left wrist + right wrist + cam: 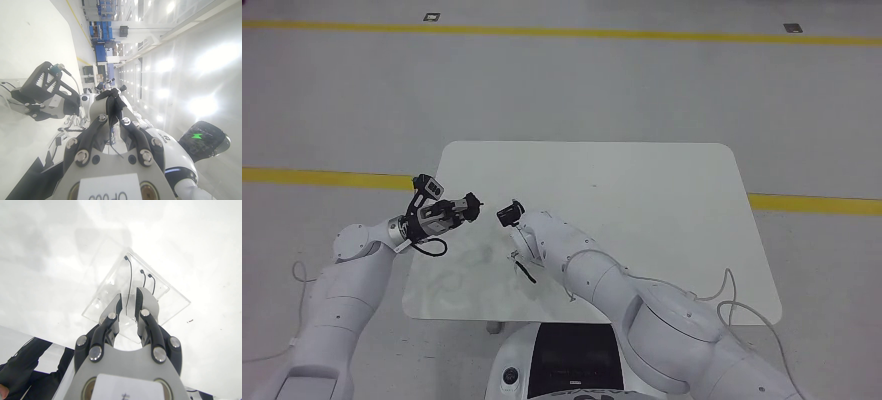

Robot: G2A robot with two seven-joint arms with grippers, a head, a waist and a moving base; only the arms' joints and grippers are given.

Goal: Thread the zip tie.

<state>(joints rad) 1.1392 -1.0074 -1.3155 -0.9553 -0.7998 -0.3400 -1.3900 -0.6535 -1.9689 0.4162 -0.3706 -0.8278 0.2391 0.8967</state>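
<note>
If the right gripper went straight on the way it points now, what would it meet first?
Probably the longest zip tie, lying in the clear tray: the open right gripper points down at it, with the tie lined up between its jaws. Depth is unclear.

Three black zip ties (130, 275) lie curved and roughly parallel in a clear tray (176, 301) on the surface (208, 256) near one edge, square heads at the same end. Another zip tie (110, 130), a thin black strip, sits clamped in the left tool (113, 96).
</note>
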